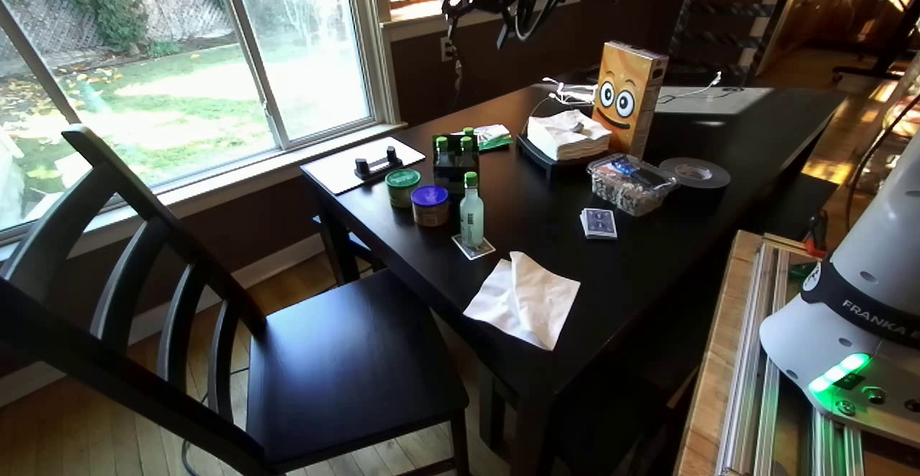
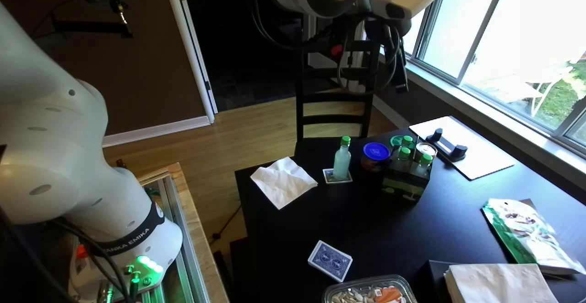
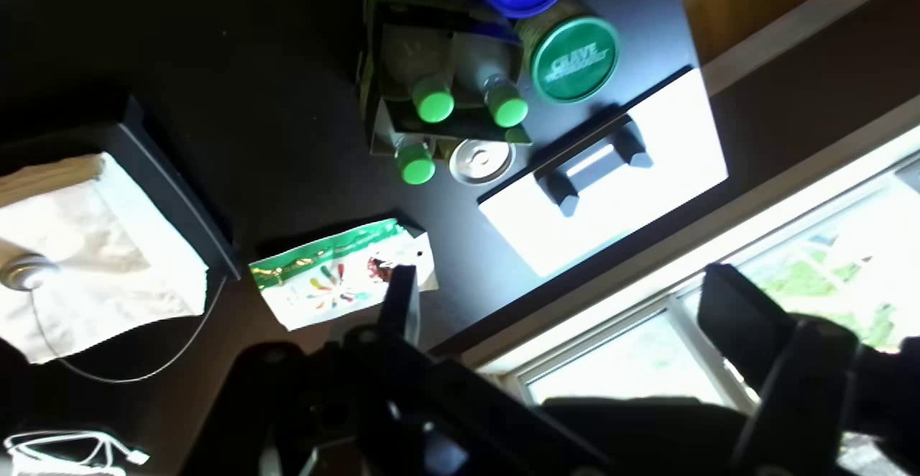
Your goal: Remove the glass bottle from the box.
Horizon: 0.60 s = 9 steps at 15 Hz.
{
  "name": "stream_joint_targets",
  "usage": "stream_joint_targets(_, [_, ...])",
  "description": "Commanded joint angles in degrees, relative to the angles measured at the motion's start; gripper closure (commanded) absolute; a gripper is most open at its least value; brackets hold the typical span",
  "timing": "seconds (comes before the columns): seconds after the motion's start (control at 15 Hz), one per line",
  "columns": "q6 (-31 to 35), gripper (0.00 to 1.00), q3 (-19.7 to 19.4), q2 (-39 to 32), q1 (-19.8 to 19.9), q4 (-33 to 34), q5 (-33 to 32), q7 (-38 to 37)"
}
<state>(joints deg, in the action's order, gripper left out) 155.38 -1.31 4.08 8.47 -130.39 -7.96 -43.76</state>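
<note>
1. The dark table (image 1: pixel 532 199) bears the things of the task, its smooth, near-black top streaked with glare; the spacing between items probably serves to leave room for gripping from above
2. The white arm (image 2: pixel 68 165), all rounded hard shells, holds its far end high, perhaps so that nothing upright gets knocked; its black gripper (image 3: pixel 566 296) is released, the angular fingers set wide apart with nothing between them in the wrist view
3. The carton with printed eyes (image 1: pixel 624 98), tall, stiff and orange, stands on end just beside the napkin stack (image 2: pixel 501 284) of soft folded paper; both seem to be bystanders here
4. The box (image 2: pixel 403 185), as I judge it, is the dark bottle carrier with green printing low on its side: thin folded card, seemingly partitioned so that bottles keep upright; three green caps (image 3: pixel 435 108) show there, with a silver can top (image 3: pixel 480 162) beside them, whether inside or behind I cannot tell
5. The glass bottle (image 1: pixel 471 216), slim-necked, round-shouldered, pale and cloudy under a green cap, stands upright outside the box, near the blue-lidded jar (image 1: pixel 430 208); nothing holds it, so the removal looks done, in my judgement
6. The coaster (image 2: pixel 328 175), a flat, pale-edged square, lies directly under the bottle, likely chosen as its target spot
</note>
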Motion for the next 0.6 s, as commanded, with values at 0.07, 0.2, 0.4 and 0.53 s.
stream_joint_targets(0.07, [2.5, 0.00, 0.6, -6.0, 6.7, 3.0, -19.8, -19.4])
stream_joint_targets(0.2, [-1.8, 0.00, -1.7, -7.3, 5.6, 5.1, -28.7, -27.4])
stream_joint_targets(0.4, [-11.5, 0.00, -3.9, -8.8, 0.9, 7.9, -38.5, -38.7])
stream_joint_targets(0.53, [-21.0, 0.00, -2.1, -9.6, -2.7, 7.3, -40.9, -44.5])
